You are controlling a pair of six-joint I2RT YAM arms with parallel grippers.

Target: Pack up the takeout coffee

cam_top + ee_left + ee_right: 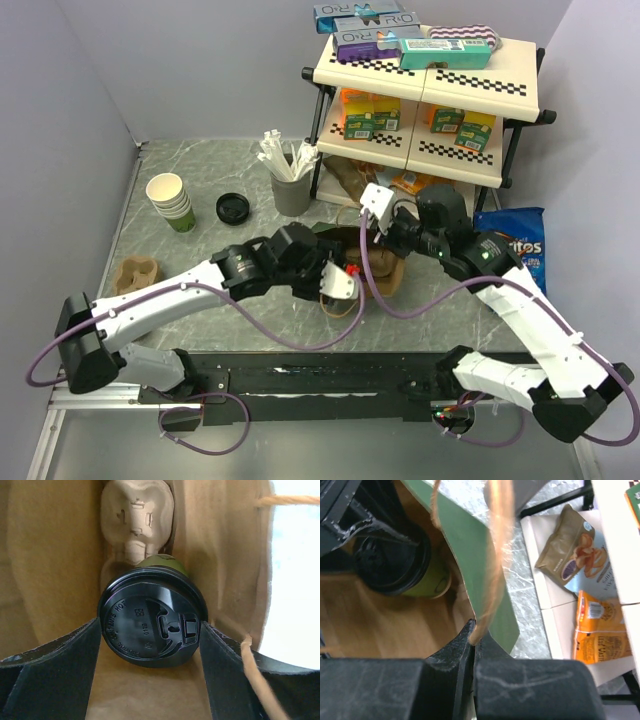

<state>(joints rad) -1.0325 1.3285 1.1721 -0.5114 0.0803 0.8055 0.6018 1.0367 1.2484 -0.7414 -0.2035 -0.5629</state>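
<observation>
The takeout coffee, a dark green cup with a black lid, lies tilted inside a brown paper bag, with its base by a pulp cup carrier. My left gripper reaches into the bag, and its two fingers press the lid's sides. In the right wrist view the cup shows deep in the bag under the left fingers. My right gripper is shut on the bag's rim at the root of the twine handle. In the top view it sits behind the bag.
At the back left stand stacked cream cups, a loose black lid and the grey cutlery holder. A pulp carrier lies at the left. A snack shelf and a blue chip bag are at the right.
</observation>
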